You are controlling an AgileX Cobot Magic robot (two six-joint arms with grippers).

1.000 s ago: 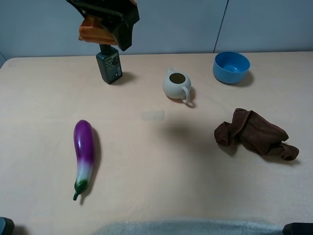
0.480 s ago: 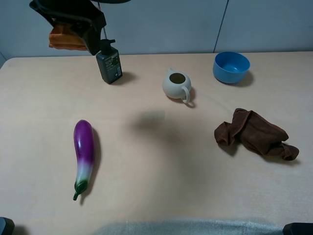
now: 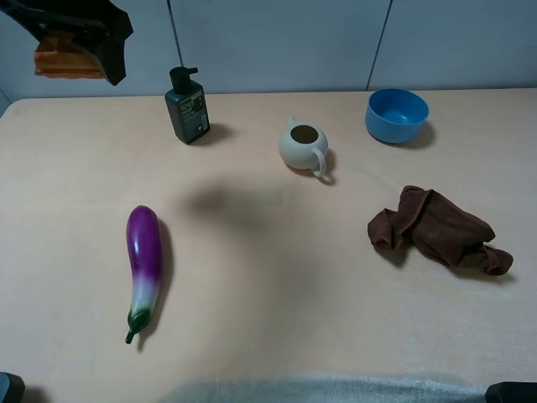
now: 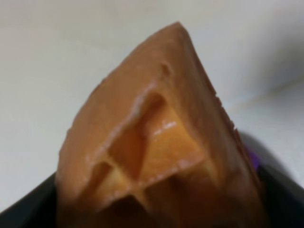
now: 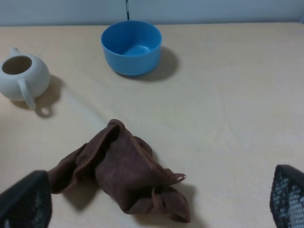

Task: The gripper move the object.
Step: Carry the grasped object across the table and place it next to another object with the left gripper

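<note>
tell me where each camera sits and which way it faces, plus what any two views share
Exterior high: mounted high at the table's near edge, looking down across it; left gripper holds the waffle wedge aloft.
Left wrist: on the left arm, looking along its jaws at the waffle wedge close up; black jaw edges show.
Right wrist: on the right arm, facing brown cloth, blue bowl, cream teapot; open right gripper edges the view.
Shared: exterior high and right wrist both show cloth, bowl, teapot.
</note>
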